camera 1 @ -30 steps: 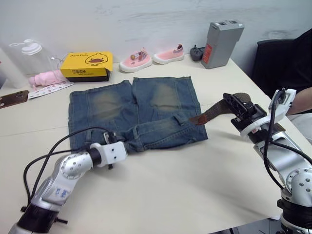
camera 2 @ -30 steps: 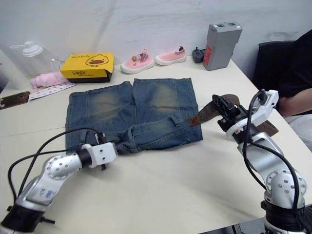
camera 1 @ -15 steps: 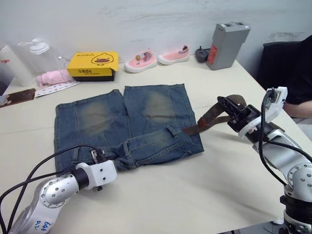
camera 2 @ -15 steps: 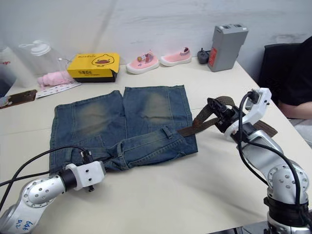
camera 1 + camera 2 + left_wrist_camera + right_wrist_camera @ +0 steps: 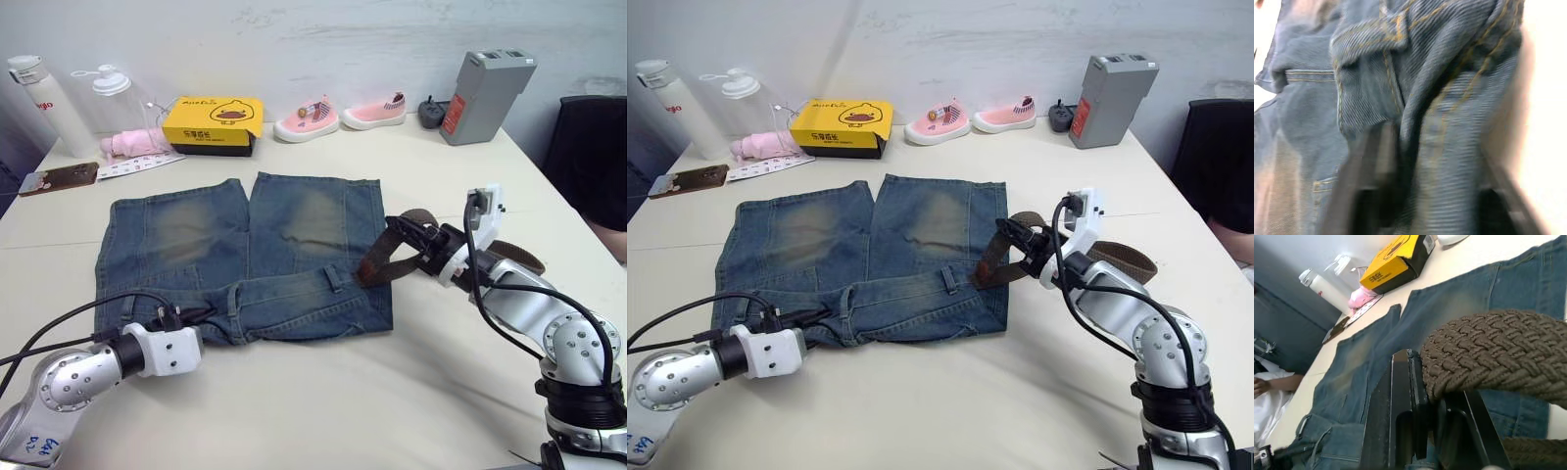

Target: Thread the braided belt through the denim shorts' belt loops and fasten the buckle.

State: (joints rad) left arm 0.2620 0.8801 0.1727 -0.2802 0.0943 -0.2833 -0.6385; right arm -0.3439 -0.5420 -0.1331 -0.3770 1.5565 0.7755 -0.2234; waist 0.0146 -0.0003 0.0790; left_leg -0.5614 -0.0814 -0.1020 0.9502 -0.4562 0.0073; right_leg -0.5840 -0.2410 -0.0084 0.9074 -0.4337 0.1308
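The denim shorts (image 5: pixel 245 245) lie flat on the table, waistband toward me. My left gripper (image 5: pixel 186 315) is at the waistband's left end, opening, with a fold of denim (image 5: pixel 1440 147) between its fingers. My right gripper (image 5: pixel 407 238) is shut on the braided belt (image 5: pixel 1488 347) just right of the shorts. The belt's tip (image 5: pixel 368 269) hangs down to the waistband, beside a belt loop (image 5: pixel 336 277). The rest of the belt (image 5: pixel 514 257) curls on the table behind the right arm. The buckle is hidden.
Along the table's far edge stand two bottles (image 5: pixel 44 106), a yellow box (image 5: pixel 214 122), pink shoes (image 5: pixel 307 117) and a grey box (image 5: pixel 486 83). A phone (image 5: pixel 59 178) lies far left. A black chair (image 5: pixel 598 147) is at right. A person's hand (image 5: pixel 1266 384) rests by the table.
The camera view has shifted. My right gripper has carried the belt leftward and lower, with its tip still at the waistband beside the loop. My left gripper stays on the waistband.
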